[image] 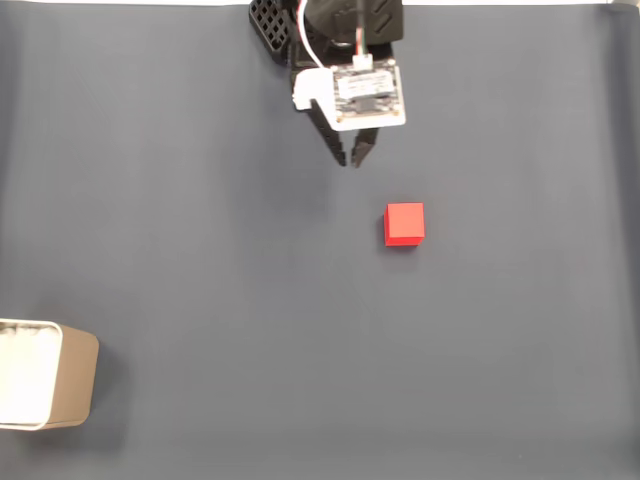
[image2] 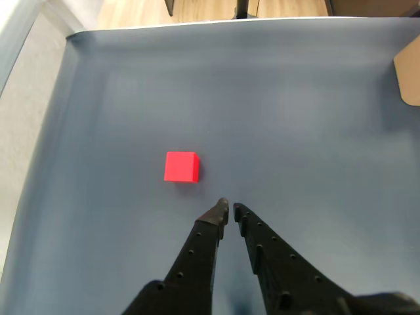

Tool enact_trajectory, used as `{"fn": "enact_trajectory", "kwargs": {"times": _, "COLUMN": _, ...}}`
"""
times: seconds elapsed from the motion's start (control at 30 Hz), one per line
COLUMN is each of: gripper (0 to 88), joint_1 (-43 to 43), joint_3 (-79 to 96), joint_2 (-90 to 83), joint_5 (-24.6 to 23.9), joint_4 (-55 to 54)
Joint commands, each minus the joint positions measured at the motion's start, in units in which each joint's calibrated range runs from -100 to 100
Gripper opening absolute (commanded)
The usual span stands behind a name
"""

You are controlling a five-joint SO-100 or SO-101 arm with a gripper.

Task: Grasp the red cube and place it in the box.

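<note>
The red cube [image: 404, 224] lies alone on the dark blue-grey mat, a little below and to the right of my gripper [image: 351, 157] in the fixed view. The black fingers hang above the mat with their tips nearly touching and nothing between them. In the other view the cube [image2: 181, 167] lies ahead and to the left of the gripper [image2: 230, 209], clearly apart from it. The tan box [image: 44, 373] with its white inside stands at the lower left edge of the fixed view, and a corner of the box [image2: 410, 75] shows at the right edge of the other view.
The blue-grey mat [image: 200, 200] covers the whole table. The arm's black base and white camera mount [image: 350, 90] are at the top centre of the fixed view. Beyond the mat's far edge, a wooden floor [image2: 197, 10] shows in the other view.
</note>
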Motion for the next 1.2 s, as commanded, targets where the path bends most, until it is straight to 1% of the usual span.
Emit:
{"fn": "enact_trajectory", "kwargs": {"times": 0.0, "gripper": 2.4, "joint_1": -3.29, "joint_3": -4.91, "joint_2": 2.09, "joint_5": -1.17, "joint_4": 1.23}}
{"fn": "enact_trajectory", "kwargs": {"times": 0.43, "gripper": 9.2, "joint_1": -11.74, "joint_3": -12.76, "joint_2": 15.44, "joint_5": -5.32, "joint_4": 1.48}}
{"fn": "enact_trajectory", "kwargs": {"times": 0.57, "gripper": 14.8, "joint_1": -12.17, "joint_3": -14.86, "joint_2": 18.9, "joint_5": -6.15, "joint_4": 1.15}}
{"fn": "enact_trajectory", "kwargs": {"times": 0.83, "gripper": 25.8, "joint_1": -10.54, "joint_3": -15.31, "joint_2": 22.63, "joint_5": -5.27, "joint_4": -1.55}}
{"fn": "enact_trajectory", "kwargs": {"times": 1.17, "gripper": 32.2, "joint_1": -6.21, "joint_3": -15.22, "joint_2": 28.35, "joint_5": -2.05, "joint_4": -7.86}}
